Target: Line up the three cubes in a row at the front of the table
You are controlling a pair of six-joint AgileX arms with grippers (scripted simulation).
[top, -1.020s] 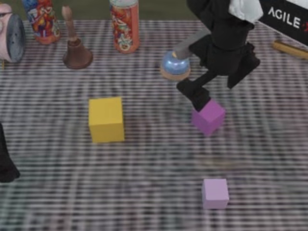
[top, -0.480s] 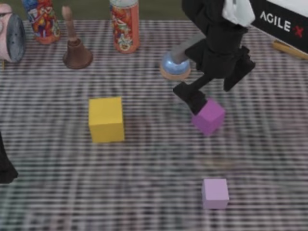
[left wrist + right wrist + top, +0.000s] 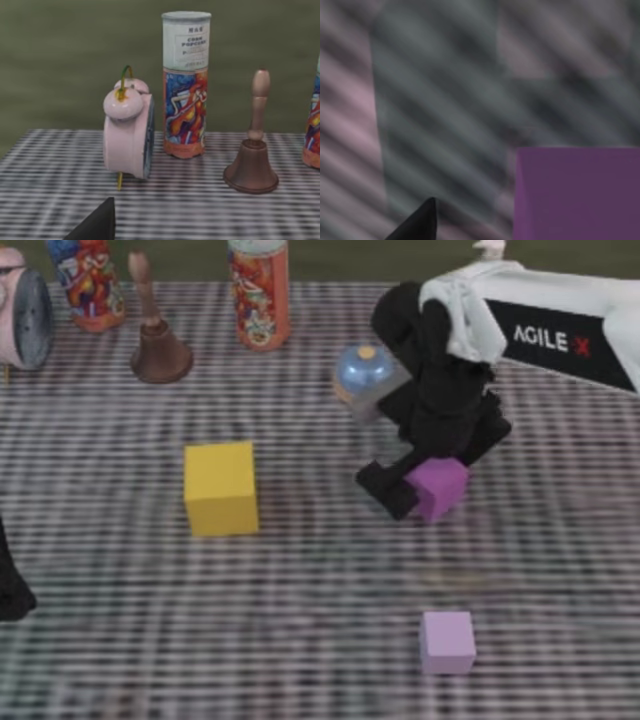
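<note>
Right gripper [image 3: 418,488]: stood centre-right of the top view, low over the magenta cube [image 3: 438,487]; one dark finger [image 3: 385,488] showed against the cube's left face, the other hidden under the wrist. Whether the jaws had closed on the cube could not be told. The right wrist view showed the cube's purple face [image 3: 577,192] close by, lower right of frame, over checked cloth.

Left gripper [image 3: 12,590]: parked at the left edge of the top view, lower half; finger state could not be told.

Yellow cube [image 3: 221,487]: left of centre, flat on the table [image 3: 300,640], well apart from the other two.

Lilac cube [image 3: 446,641]: lower right of centre, near the bottom edge, below the magenta cube and apart from it.

Blue bell [image 3: 362,375]: upper centre, just beside the right arm's wrist.

Other stock, upper left of the top view: pink alarm clock [image 3: 129,135], two printed canisters [image 3: 259,290], brown handbell [image 3: 158,340].

Step in hand, as judged: picking up the magenta cube, first of three; no row formed yet. Next move called for a firm hold, a lift clear of the cloth without knocking the blue bell, then carriage toward the bottom edge beside the lilac cube
</note>
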